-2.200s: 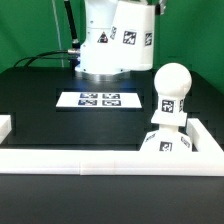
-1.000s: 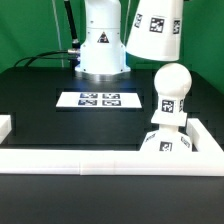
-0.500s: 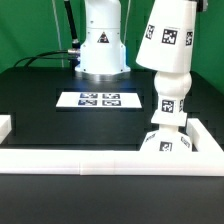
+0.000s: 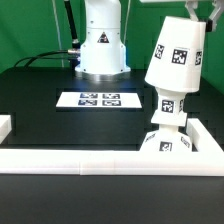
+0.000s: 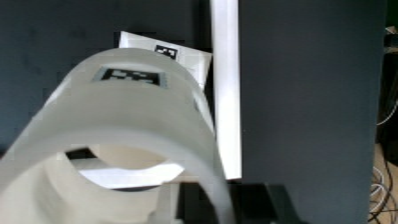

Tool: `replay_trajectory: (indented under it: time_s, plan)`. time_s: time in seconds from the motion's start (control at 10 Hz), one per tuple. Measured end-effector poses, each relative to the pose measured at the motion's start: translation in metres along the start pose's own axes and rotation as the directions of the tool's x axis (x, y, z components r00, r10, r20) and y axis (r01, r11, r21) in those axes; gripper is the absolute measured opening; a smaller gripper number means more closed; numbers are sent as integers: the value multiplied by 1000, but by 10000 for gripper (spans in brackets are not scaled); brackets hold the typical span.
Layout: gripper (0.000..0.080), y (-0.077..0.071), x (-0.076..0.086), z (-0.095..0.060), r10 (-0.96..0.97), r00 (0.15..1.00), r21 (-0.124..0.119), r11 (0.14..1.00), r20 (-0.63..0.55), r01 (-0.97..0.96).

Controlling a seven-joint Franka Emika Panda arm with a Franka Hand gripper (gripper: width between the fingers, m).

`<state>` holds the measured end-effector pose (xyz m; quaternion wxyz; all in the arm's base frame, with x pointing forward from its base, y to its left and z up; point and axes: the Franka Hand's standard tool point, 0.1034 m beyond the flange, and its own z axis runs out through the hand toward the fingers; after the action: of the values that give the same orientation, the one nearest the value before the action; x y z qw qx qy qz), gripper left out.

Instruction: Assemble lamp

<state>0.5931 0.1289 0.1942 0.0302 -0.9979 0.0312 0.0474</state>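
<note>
The white cone shade (image 4: 178, 55) hangs tilted over the bulb and hides the bulb's round head. Only the bulb's tagged stem (image 4: 168, 104) shows below the shade's rim. The stem stands upright in the blocky base (image 4: 165, 143) at the exterior view's right, against the white wall. My gripper (image 5: 210, 196) is shut on the shade's wall (image 5: 125, 130), one finger inside and one outside. In the exterior view the gripper is almost out of frame at the top right. The wrist view looks down along the shade; the bulb and most of the base are hidden there.
The marker board (image 4: 97, 99) lies flat at the table's middle. A low white wall (image 4: 90, 160) runs along the front and sides. The arm's white base (image 4: 102, 40) stands at the back.
The shade has moved from the back middle to the exterior view's right and come down over the bulb's head, tilted. The bulb and base have not moved.
</note>
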Motion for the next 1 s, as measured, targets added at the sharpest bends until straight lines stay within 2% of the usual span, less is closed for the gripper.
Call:
replay_trajectory:
  time_s: [0.5,1.0]
  plan:
    - [45,1,1,23,-4,1000,-8,1000,3,4]
    - [45,4,3,33,-6,1000,-10,1000,-6,6]
